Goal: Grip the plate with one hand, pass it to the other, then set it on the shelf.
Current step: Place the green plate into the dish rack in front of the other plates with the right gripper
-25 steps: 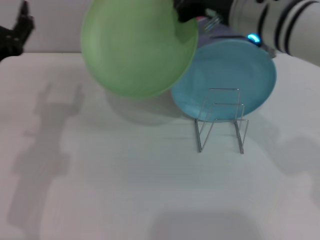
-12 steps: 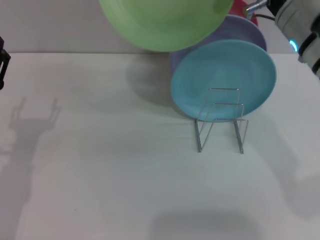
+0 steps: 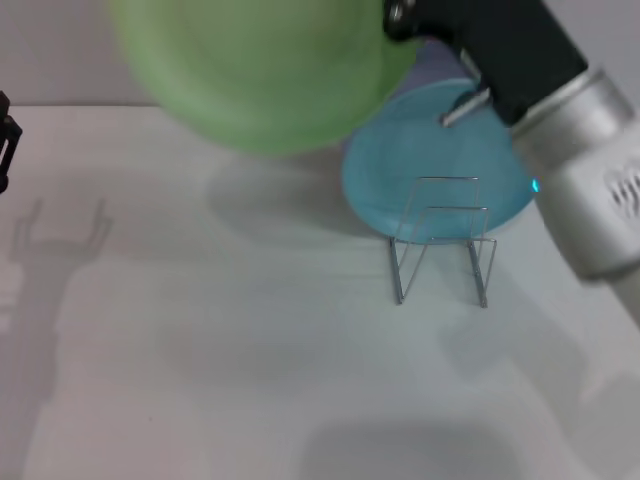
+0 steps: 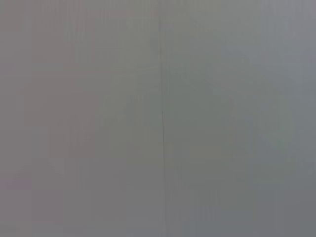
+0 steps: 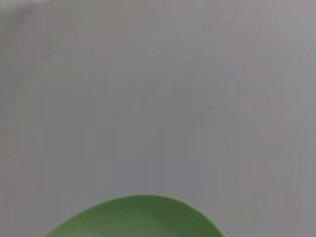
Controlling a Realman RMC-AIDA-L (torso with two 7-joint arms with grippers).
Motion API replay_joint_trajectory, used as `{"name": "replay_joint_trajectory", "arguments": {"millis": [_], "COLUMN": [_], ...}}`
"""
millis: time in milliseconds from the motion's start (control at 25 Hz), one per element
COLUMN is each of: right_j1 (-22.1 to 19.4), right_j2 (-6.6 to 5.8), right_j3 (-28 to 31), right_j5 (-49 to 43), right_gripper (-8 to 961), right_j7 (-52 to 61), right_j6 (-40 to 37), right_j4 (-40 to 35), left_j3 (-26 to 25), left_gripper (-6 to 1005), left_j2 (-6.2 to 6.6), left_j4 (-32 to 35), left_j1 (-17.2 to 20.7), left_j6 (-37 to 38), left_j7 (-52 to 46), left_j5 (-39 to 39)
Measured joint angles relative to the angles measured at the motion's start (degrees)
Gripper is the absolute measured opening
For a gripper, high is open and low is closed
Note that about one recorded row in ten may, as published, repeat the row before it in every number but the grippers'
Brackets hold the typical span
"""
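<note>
The light green plate [image 3: 250, 70] hangs in the air above the table's far side, left of and above the wire rack [image 3: 442, 240]. My right gripper [image 3: 396, 14] is shut on the plate's right rim, and its black and silver-white wrist reaches in from the right, over the rack. The plate's edge also shows in the right wrist view [image 5: 136, 217]. My left gripper [image 3: 4, 140] shows only as a black sliver at the far left edge, away from the plate; its shadow on the table shows two fingers apart. The rack holds plates at its back.
A turquoise plate [image 3: 385, 180] stands upright at the back of the rack, with a lavender plate [image 3: 440, 62] behind it. The white table [image 3: 250, 350] stretches in front. The left wrist view shows only a grey blank wall.
The green plate has moved left and higher with my right gripper. The right arm has swung in over the turquoise plate and the rack. The left gripper has stayed at the left edge.
</note>
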Motion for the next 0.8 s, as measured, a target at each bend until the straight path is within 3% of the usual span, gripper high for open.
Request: {"name": "replay_joint_trajectory", "arguments": {"millis": [80,120,160,280,320,360,440,520,560,680,720,800], "right_j1": [0.2,0.5,0.5,0.7,0.8,0.8,1.4,2.6,2.6,4.6,6.1,6.7], "right_j2": [-0.19,-0.93,-0.93,-2.48,-3.35,-3.35,-4.12,-4.6,-4.6,-4.92,-5.1,-5.18], "right_j3": [0.2,0.0,0.0,-0.1,-0.1,-0.1,-0.1,0.6,0.6,2.2,3.6,4.2], "right_j5": [-2.7,-2.8,-2.8,-2.8,-2.8,-2.8,-2.8,-2.8,-2.8,-2.8,-2.8,-2.8], "right_gripper": [27,27,27,27,27,27,26,25,25,25,25,25], "right_j7": [3.7,6.2,6.2,10.9,14.0,14.0,17.2,20.9,20.9,25.0,26.7,27.2], "right_j6": [-5.2,-11.3,-11.3,-20.3,-26.5,-26.5,-35.3,-46.6,-46.6,-56.7,-63.0,-65.4], "right_j4": [-3.5,-7.3,-7.3,-12.7,-16.4,-16.4,-21.8,-30.2,-30.2,-39.0,-45.7,-48.3], "left_j3": [0.0,0.0,0.0,0.0,-0.1,-0.1,-0.1,-0.1,0.0,0.5,1.1,1.4], "left_gripper": [815,815,815,815,815,815,815,815,815,815,815,815], "left_j2": [0.05,0.06,0.07,0.08,0.1,0.1,0.15,0.17,0.18,0.16,0.09,0.06], "left_j4": [0.0,-0.1,-0.3,-1.0,-1.6,-1.6,-2.2,-2.6,-2.8,-3.0,-3.0,-3.1], "left_j1": [-0.1,-0.1,-0.1,-0.4,-0.7,-0.7,-0.9,-1.2,-1.3,-1.5,-1.6,-1.6], "left_j6": [-0.6,-0.8,-1.0,-1.1,-1.1,-1.1,-1.1,-1.1,-1.1,-1.1,-1.1,-1.1], "left_j7": [0.0,0.0,0.0,0.0,0.0,0.0,-0.1,-0.1,-0.1,-0.1,-0.1,-0.1], "left_j5": [0.0,0.0,0.0,-0.1,-0.1,-0.1,-0.1,-0.1,0.0,0.3,0.3,0.4]}}
